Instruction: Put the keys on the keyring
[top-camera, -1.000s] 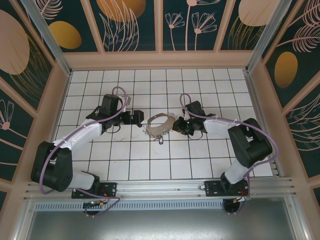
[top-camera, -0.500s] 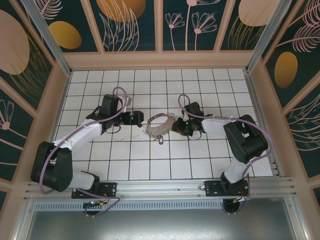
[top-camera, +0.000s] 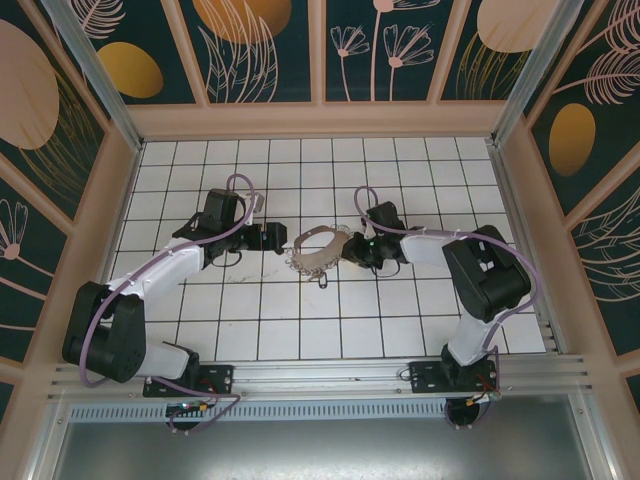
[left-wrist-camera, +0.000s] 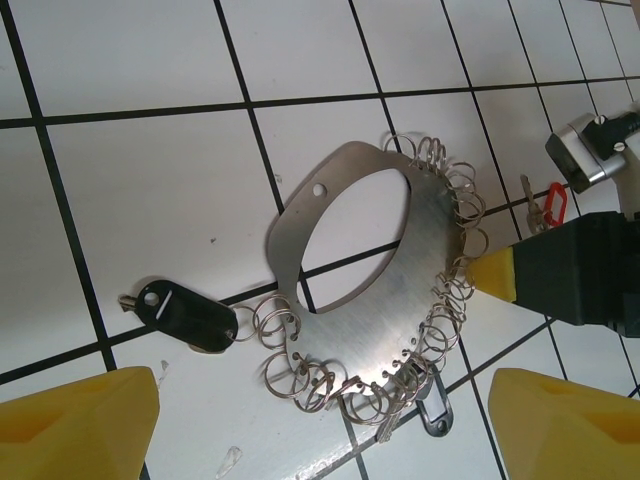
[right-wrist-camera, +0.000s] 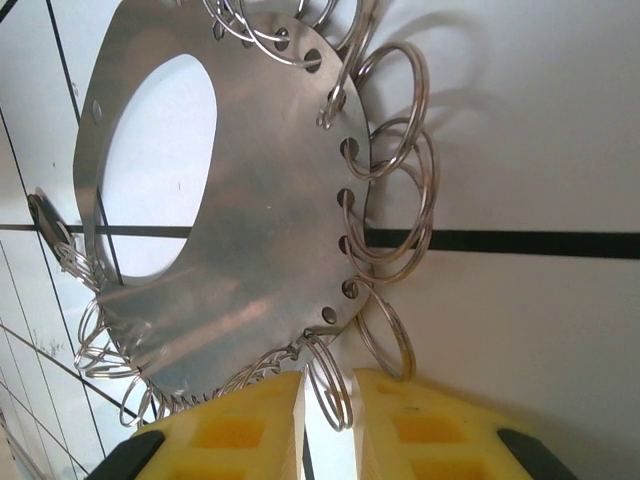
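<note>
The keyring (left-wrist-camera: 400, 270) is a flat silvery plate with an oval hole, fringed with split rings, lying on the white tiles (top-camera: 318, 250). A black-headed key (left-wrist-camera: 185, 315) lies at its left edge, touching a ring. A red-tagged key (left-wrist-camera: 548, 203) lies loose to its right. A dark tag (left-wrist-camera: 435, 415) with a small key hangs from its lower rings. My left gripper (left-wrist-camera: 320, 405) hovers open just left of the keyring. My right gripper (right-wrist-camera: 328, 395) sits at the keyring's right side (top-camera: 350, 250), its yellow fingers (right-wrist-camera: 235, 430) slightly open at one split ring (right-wrist-camera: 335, 390).
Wooden walls with patterned panels enclose the tiled floor (top-camera: 300, 320). The two arm bases stand on the metal rail (top-camera: 320, 375) at the near edge. Open tiles lie in front of and behind the keyring.
My right arm's elbow has swung a little to the left while its gripper stays at the keyring. The left arm and the keyring have not visibly moved.
</note>
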